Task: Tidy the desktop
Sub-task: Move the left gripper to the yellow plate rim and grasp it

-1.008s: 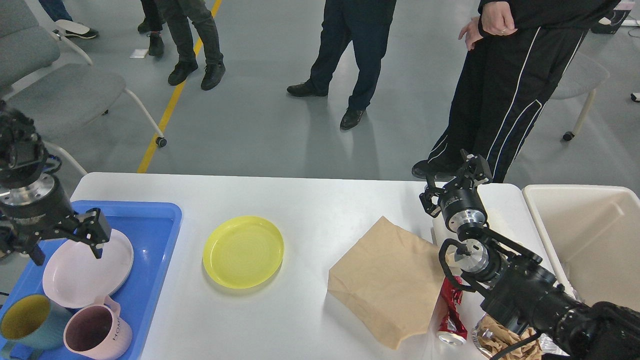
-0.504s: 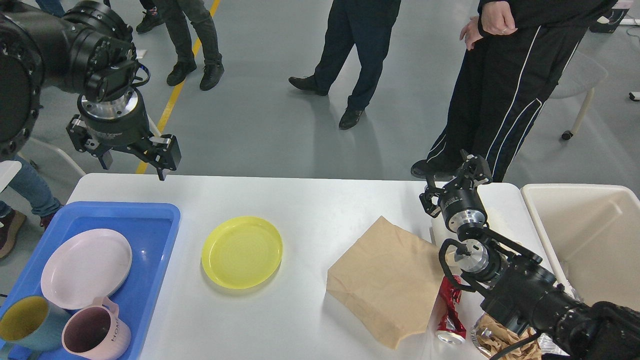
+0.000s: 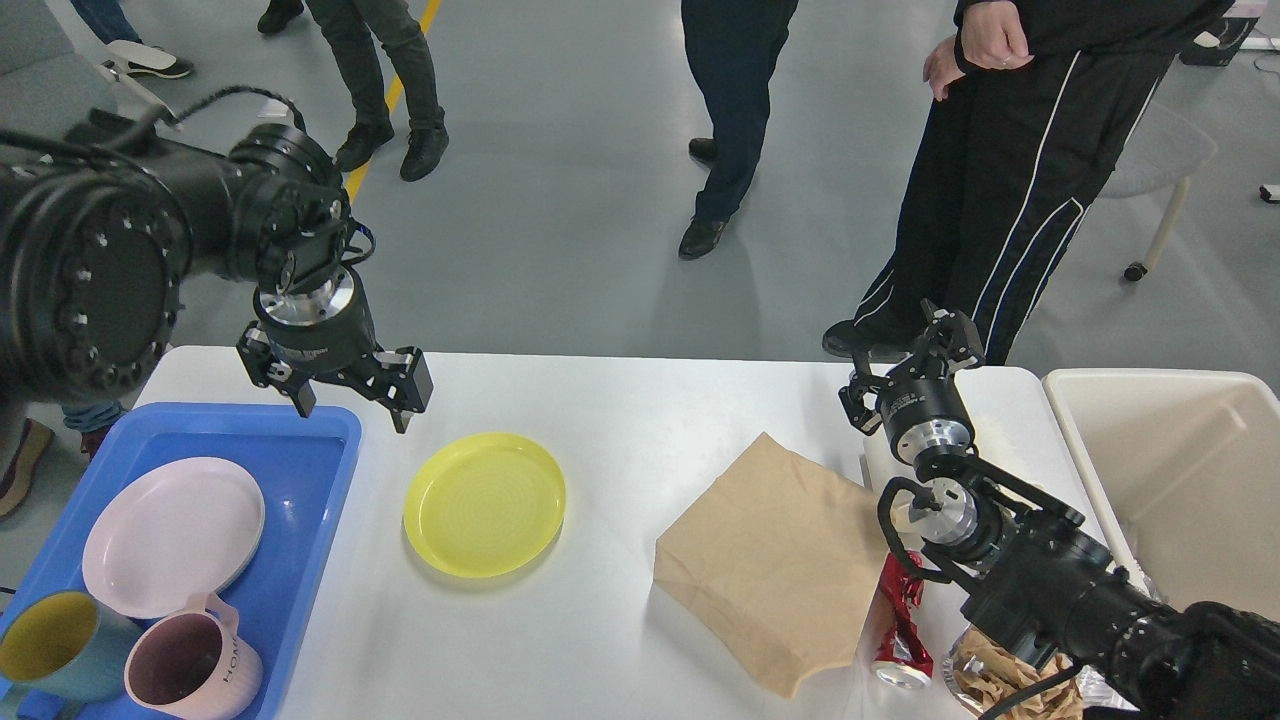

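Observation:
The white desktop (image 3: 620, 420) holds a yellow plate (image 3: 485, 503) left of centre, a brown paper bag (image 3: 780, 570) right of centre and a crushed red can (image 3: 903, 620) beside the bag. My left gripper (image 3: 352, 410) is open and empty, hovering above the desktop between the blue tray (image 3: 300, 520) and the yellow plate. My right gripper (image 3: 905, 360) is open and empty above the far right part of the desktop, behind the bag.
The blue tray holds a pink plate (image 3: 172, 535), a pink mug (image 3: 190, 670) and a teal mug (image 3: 50, 645). A beige bin (image 3: 1180, 470) stands at the right edge. Crumpled brown paper (image 3: 1010, 680) lies at the front right. People stand behind the table.
My left arm has risen from over the pink plate in the tray, swung up, then come down to the right toward the yellow plate. The right arm has not moved.

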Motion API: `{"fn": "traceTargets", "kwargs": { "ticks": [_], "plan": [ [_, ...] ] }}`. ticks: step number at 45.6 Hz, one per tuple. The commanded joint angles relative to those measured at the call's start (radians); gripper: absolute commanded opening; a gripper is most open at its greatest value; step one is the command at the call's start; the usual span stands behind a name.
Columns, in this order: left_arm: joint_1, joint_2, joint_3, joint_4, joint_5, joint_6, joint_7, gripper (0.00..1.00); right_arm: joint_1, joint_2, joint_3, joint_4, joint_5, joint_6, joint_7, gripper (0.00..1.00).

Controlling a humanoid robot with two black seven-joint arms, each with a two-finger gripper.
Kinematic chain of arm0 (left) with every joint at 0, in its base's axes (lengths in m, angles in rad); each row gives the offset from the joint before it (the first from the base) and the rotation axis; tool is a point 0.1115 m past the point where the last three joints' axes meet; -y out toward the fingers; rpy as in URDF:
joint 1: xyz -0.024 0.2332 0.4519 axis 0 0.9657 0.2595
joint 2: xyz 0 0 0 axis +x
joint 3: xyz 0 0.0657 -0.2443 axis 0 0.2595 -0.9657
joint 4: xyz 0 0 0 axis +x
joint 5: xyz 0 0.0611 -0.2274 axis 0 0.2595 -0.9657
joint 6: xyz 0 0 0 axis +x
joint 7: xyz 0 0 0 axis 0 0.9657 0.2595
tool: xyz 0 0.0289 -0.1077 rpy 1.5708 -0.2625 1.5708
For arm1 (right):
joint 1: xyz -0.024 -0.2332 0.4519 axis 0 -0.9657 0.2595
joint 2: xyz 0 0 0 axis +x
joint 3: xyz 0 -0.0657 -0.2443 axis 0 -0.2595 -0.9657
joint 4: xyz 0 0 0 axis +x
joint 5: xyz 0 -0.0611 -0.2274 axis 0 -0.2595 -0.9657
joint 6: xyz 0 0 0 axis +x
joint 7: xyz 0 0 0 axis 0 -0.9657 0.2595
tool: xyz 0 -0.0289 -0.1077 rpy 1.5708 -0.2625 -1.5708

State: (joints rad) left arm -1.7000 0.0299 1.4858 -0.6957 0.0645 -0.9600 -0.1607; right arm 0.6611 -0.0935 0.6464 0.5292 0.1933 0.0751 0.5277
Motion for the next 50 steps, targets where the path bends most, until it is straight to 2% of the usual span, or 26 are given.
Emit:
{"fn": "traceTargets", "kwargs": {
  "ticks": [1, 3, 15, 26, 29, 36, 40, 50],
  "plan": [
    [0.089, -0.005, -0.042, 0.065, 0.000, 0.000, 0.003, 0.93, 0.000, 0.000, -0.001, 0.000, 0.000, 0.000, 0.000, 1.00],
    [0.105, -0.008, -0.044, 0.067, 0.000, 0.000, 0.004, 0.93, 0.000, 0.000, -0.001, 0.000, 0.000, 0.000, 0.000, 1.00],
    [0.255, -0.004, -0.045, 0.088, 0.000, 0.265, 0.007, 0.93, 0.000, 0.000, -0.001, 0.000, 0.000, 0.000, 0.000, 1.00],
    [0.349, -0.005, -0.079, 0.140, 0.000, 0.320, 0.009, 0.93, 0.000, 0.000, -0.001, 0.000, 0.000, 0.000, 0.000, 1.00],
    [0.370, 0.001, -0.085, 0.151, 0.000, 0.333, 0.036, 0.93, 0.000, 0.000, -0.001, 0.000, 0.000, 0.000, 0.000, 1.00],
    [0.413, 0.001, -0.113, 0.179, 0.000, 0.366, 0.160, 0.93, 0.000, 0.000, 0.001, 0.000, 0.000, 0.000, 0.000, 1.00],
    [0.434, -0.001, -0.157, 0.199, 0.000, 0.380, 0.213, 0.93, 0.000, 0.000, -0.001, 0.000, 0.000, 0.000, 0.000, 1.00],
    [0.477, -0.010, -0.228, 0.239, 0.000, 0.389, 0.224, 0.93, 0.000, 0.000, -0.001, 0.000, 0.000, 0.000, 0.000, 1.00]
  ]
}}
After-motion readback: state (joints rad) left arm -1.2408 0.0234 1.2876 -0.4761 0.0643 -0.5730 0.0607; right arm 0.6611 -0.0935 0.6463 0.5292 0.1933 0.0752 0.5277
